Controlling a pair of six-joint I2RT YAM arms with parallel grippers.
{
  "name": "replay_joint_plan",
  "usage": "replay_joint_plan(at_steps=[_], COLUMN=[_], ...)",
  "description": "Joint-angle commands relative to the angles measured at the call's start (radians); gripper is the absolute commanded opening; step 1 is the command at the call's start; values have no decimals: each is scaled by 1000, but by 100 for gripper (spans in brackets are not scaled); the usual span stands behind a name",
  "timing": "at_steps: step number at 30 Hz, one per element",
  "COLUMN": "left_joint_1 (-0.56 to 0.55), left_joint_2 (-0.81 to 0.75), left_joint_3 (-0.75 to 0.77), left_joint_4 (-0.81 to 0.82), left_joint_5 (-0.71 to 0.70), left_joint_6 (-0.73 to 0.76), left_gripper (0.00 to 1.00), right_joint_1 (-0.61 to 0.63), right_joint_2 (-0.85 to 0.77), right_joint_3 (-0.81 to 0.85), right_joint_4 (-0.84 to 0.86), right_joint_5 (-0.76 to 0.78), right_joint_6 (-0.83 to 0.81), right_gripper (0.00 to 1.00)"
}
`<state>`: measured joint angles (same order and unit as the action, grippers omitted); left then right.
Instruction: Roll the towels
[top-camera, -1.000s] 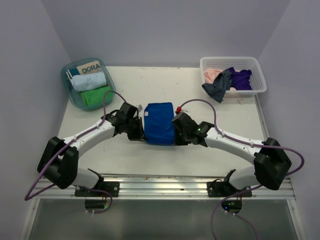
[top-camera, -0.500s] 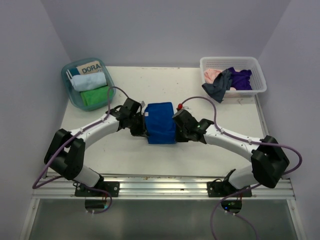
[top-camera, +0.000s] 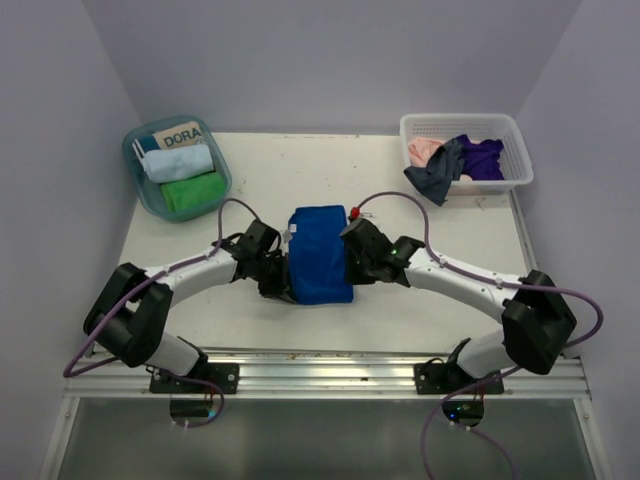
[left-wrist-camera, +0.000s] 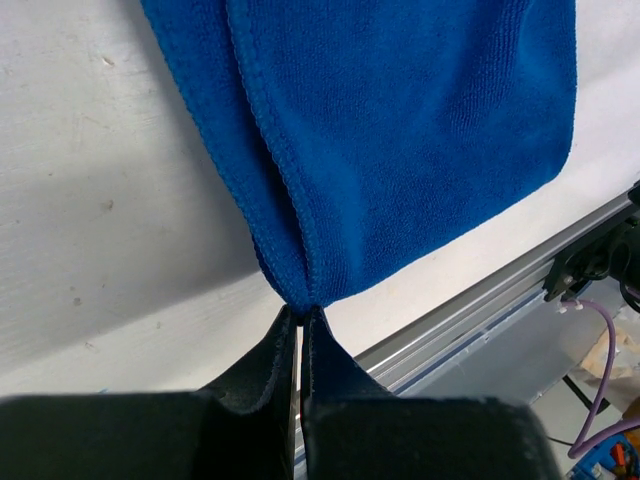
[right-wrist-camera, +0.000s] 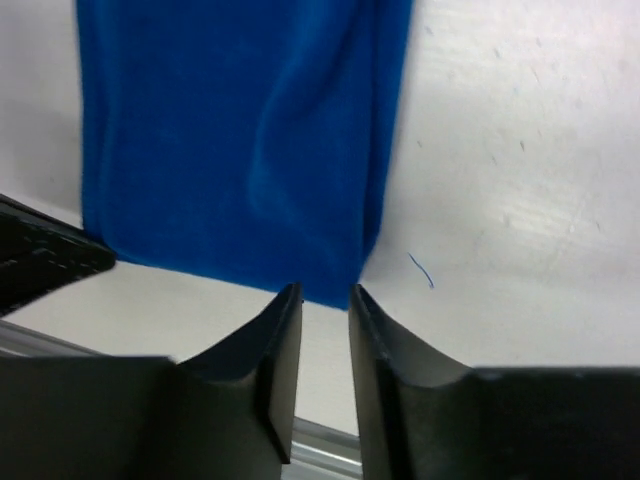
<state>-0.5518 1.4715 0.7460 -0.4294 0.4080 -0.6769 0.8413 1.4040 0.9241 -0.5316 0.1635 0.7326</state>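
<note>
A royal blue towel (top-camera: 320, 255) lies folded flat at the table's middle, with a small white tag at its far left edge. My left gripper (top-camera: 283, 284) is shut on the towel's near left corner (left-wrist-camera: 300, 296), which is pinched between the fingertips. At the near right corner my right gripper (top-camera: 351, 268) stands open. In the right wrist view the towel's (right-wrist-camera: 230, 150) corner lies just ahead of the right gripper's (right-wrist-camera: 323, 293) tips, with bare table showing between the fingers.
A teal bin (top-camera: 132, 152) at the far left holds a rolled light blue towel (top-camera: 178, 163) and a green one (top-camera: 192, 192). A white basket (top-camera: 510, 128) at the far right holds pink, grey and purple cloths. An aluminium rail (top-camera: 320, 360) runs along the near edge.
My right gripper has opened and let go of the towel's near right corner. The towel's near edge has shifted toward the rail, and the left arm has drawn nearer with its corner.
</note>
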Motion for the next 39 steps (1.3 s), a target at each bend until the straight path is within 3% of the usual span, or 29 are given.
replay_joint_plan(at_steps=[1,7,16,23,27,35,39], left_joint_1=[-5,-5,-5,-5,-5,-5,-7], left_joint_2=[7,9,-2,-16,-13,-4,3], left_joint_3=[0,3,6,9,12,26,35], left_joint_4=[54,55,41,34,40,38,35], left_joint_5=[20,12,6,-6,-3,-3,-1], left_joint_6=[10,7,8,8,4,2,0], left_gripper=[0,0,0,0,0,0,0], right_joint_1=[1,2,-22,-22,-22,-21,-21], right_joint_2=[85,246,418,239,143,53,62], right_joint_3=[110,206,234,167,104,-31,-62], right_joint_4=[57,102,44,53,42,65,85], right_joint_5=[-8,-81,11,-1,-5,-73,-91], right_joint_6=[-27,-45,-45,-38,-22,10,30], right_gripper=[24,7,0,0,3,32,36])
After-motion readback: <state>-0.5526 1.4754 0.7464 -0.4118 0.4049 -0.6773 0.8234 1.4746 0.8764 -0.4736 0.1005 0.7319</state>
